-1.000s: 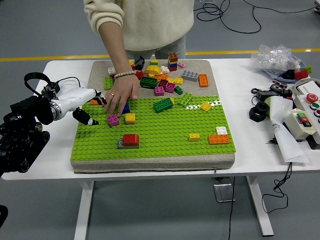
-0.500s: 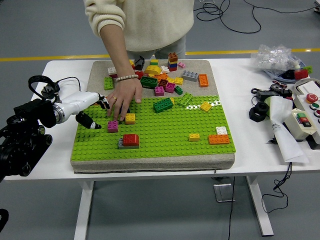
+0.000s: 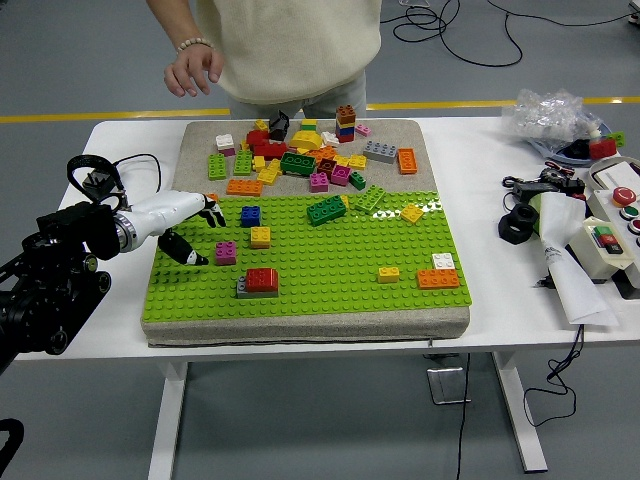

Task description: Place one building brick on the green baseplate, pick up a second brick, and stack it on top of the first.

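White table (image 3: 120, 135), grey mat (image 3: 300, 325) with green baseplate (image 3: 330, 270), control box (image 3: 615, 235), black parts (image 3: 522, 222)

Your left robot hand (image 3: 190, 228) has a white shell and black-tipped fingers (image 3: 216, 215), on a black arm (image 3: 50, 275) looped with black cable (image 3: 100, 168). The person (image 3: 285, 45) facing you wears a cream sweater and a beaded bracelet (image 3: 193, 44).

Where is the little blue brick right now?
In the head view, the blue brick sits on the green baseplate near its far-left corner, just behind the yellow brick and right of the left hand.
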Controlling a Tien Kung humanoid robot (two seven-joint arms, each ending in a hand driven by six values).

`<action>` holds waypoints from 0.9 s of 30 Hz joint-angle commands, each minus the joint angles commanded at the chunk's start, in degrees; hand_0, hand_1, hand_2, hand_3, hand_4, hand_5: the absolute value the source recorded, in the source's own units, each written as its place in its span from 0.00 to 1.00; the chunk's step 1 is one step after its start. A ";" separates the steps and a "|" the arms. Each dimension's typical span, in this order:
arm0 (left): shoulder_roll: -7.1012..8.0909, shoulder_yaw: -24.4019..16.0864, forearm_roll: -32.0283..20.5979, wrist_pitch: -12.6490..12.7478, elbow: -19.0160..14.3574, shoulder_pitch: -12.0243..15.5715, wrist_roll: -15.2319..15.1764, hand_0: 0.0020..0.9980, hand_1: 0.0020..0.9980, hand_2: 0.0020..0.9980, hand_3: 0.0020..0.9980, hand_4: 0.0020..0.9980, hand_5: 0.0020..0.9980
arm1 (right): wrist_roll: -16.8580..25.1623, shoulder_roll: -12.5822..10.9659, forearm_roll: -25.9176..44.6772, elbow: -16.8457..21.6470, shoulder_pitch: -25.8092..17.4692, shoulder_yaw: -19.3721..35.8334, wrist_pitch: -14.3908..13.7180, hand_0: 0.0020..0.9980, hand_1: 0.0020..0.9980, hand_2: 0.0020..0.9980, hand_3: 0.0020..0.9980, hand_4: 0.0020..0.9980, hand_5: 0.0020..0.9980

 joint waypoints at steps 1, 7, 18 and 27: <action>-0.12 -0.03 0.01 -0.12 0.08 0.04 0.04 0.86 0.76 0.66 0.68 0.93 0.13 | 0.01 0.00 0.00 0.00 -0.01 0.01 0.00 0.76 0.69 0.73 0.70 0.95 0.69; -1.20 -0.33 0.13 -0.27 1.10 0.32 0.19 0.86 0.76 0.66 0.68 0.93 0.13 | 0.04 -0.03 -0.06 0.00 -0.11 0.13 0.03 0.76 0.69 0.73 0.70 0.95 0.69; -2.38 -0.60 -0.20 0.91 3.79 -0.58 0.13 0.87 0.76 0.65 0.67 0.93 0.13 | -0.03 -0.16 0.04 0.00 0.00 0.18 0.09 0.76 0.69 0.73 0.70 0.95 0.69; -3.25 -0.58 -0.78 1.81 6.23 -1.51 -0.01 0.86 0.75 0.62 0.66 0.92 0.12 | -0.04 -0.21 0.18 0.00 0.19 0.12 0.06 0.76 0.69 0.73 0.70 0.95 0.69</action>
